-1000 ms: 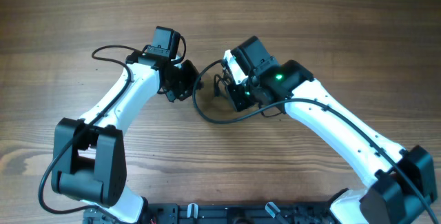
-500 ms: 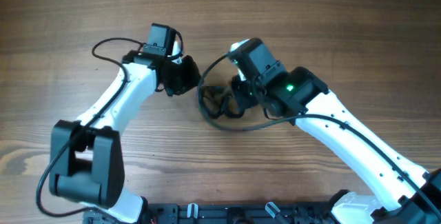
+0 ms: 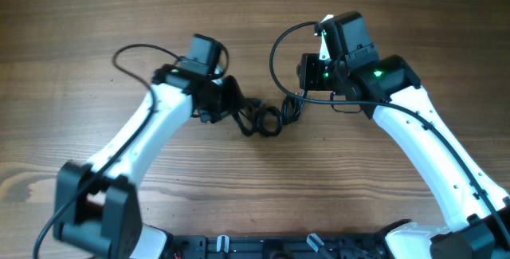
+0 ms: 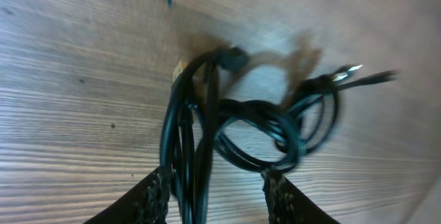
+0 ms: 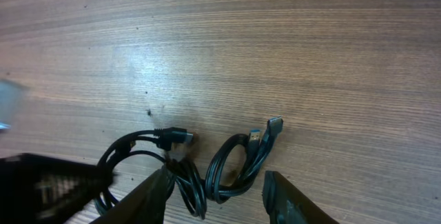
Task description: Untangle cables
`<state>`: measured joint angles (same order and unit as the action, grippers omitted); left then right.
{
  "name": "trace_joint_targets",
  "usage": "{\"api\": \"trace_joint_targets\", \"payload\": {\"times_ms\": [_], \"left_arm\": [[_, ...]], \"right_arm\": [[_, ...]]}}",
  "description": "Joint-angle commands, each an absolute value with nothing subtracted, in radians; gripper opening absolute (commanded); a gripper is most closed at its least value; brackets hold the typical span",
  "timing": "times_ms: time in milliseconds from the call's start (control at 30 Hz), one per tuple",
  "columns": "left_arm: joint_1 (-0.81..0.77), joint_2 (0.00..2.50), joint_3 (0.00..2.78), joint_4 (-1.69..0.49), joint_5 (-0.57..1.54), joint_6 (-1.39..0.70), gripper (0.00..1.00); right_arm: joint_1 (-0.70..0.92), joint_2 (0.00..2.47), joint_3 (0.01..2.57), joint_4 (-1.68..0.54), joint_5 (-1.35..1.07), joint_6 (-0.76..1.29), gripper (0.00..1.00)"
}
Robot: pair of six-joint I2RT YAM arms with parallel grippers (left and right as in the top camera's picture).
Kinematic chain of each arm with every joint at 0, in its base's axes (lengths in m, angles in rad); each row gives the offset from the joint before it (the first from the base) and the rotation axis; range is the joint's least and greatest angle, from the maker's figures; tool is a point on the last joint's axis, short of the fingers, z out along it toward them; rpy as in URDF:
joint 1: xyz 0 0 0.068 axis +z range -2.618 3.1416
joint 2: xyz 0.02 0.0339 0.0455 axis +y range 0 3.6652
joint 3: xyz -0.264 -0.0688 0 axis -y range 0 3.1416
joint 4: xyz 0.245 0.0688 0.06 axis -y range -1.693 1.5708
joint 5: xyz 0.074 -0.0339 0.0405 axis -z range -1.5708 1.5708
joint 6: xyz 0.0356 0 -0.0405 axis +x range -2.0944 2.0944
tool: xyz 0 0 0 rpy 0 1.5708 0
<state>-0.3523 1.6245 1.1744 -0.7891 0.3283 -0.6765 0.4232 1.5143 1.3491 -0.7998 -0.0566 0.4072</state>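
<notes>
While bent inward from opposite sides, hover over table (image 3: pixel 398 4), jaws parted: left gripper (image 4: pixel 215 193) straddling cables (image 4: pixel 255 120), strands in the gap; right gripper (image 5: pixel 215 189) poised above their other end, apart from them.

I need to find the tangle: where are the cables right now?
In the overhead view the cables lie mid-frame, one end reaching into the left tool, the other end just below the right tool.
</notes>
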Motion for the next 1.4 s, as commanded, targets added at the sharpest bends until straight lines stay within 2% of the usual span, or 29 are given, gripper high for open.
{"api": "trace_joint_targets", "payload": {"times_ms": [0, 33, 100, 167, 300, 367, 433, 533, 633, 767, 867, 933, 1033, 1200, 1367], "left_arm": [[-0.404, 1.740, 1.169, -0.770, 0.280, -0.727, 0.47], [-0.407, 1.775, 1.169, -0.771, 0.279, -0.742, 0.46], [-0.408, 1.816, 1.169, -0.764, 0.278, -0.746, 0.34], [-0.408, 1.833, 1.169, -0.723, 0.268, -0.745, 0.04], [-0.382, 1.776, 1.169, -0.589, 0.310, -0.664, 0.04], [-0.370, 1.678, 1.169, -0.488, 0.448, -0.500, 0.04], [-0.370, 1.584, 1.169, -0.426, 0.538, -0.424, 0.04], [-0.368, 1.490, 1.169, -0.419, 0.571, -0.422, 0.04], [-0.336, 1.461, 1.169, -0.418, 0.699, -0.430, 0.04], [-0.214, 1.462, 1.169, -0.448, 0.707, -0.712, 0.04], [-0.173, 1.462, 1.169, -0.498, 0.709, -0.817, 0.04], [-0.173, 1.462, 1.169, -0.510, 0.727, -0.875, 0.04], [-0.165, 1.462, 1.169, -0.507, 0.817, -0.930, 0.04], [-0.118, 1.462, 1.169, -0.501, 1.013, -0.929, 0.04], [-0.115, 1.462, 1.169, -0.501, 1.078, -0.928, 0.04]], "right_arm": [[0.418, 1.509, 1.365, -0.798, -0.073, 0.393, 0.49], [0.418, 1.509, 1.365, -0.801, -0.075, 0.393, 0.50], [0.418, 1.510, 1.365, -0.801, -0.097, 0.393, 0.50], [0.418, 1.529, 1.365, -0.796, -0.133, 0.392, 0.51], [0.418, 1.573, 1.365, -0.793, -0.246, 0.332, 0.51], [0.419, 1.578, 1.365, -0.786, -0.276, 0.284, 0.50], [0.418, 1.579, 1.365, -0.762, -0.316, 0.246, 0.50], [0.418, 1.579, 1.365, -0.729, -0.325, 0.196, 0.50], [0.418, 1.579, 1.365, -0.694, -0.406, 0.157, 0.50], [0.418, 1.578, 1.365, -0.656, -0.571, 0.086, 0.49], [0.421, 1.578, 1.365, -0.628, -0.793, -0.045, 0.49], [0.443, 1.578, 1.365, -0.625, -0.810, -0.111, 0.45], [0.483, 1.583, 1.365, -0.624, -0.791, -0.173, 0.39], [0.500, 1.604, 1.363, -0.620, -0.787, -0.236, 0.40], [0.558, 1.652, 1.363, -0.575, -0.787, -0.260, 0.40]]}}
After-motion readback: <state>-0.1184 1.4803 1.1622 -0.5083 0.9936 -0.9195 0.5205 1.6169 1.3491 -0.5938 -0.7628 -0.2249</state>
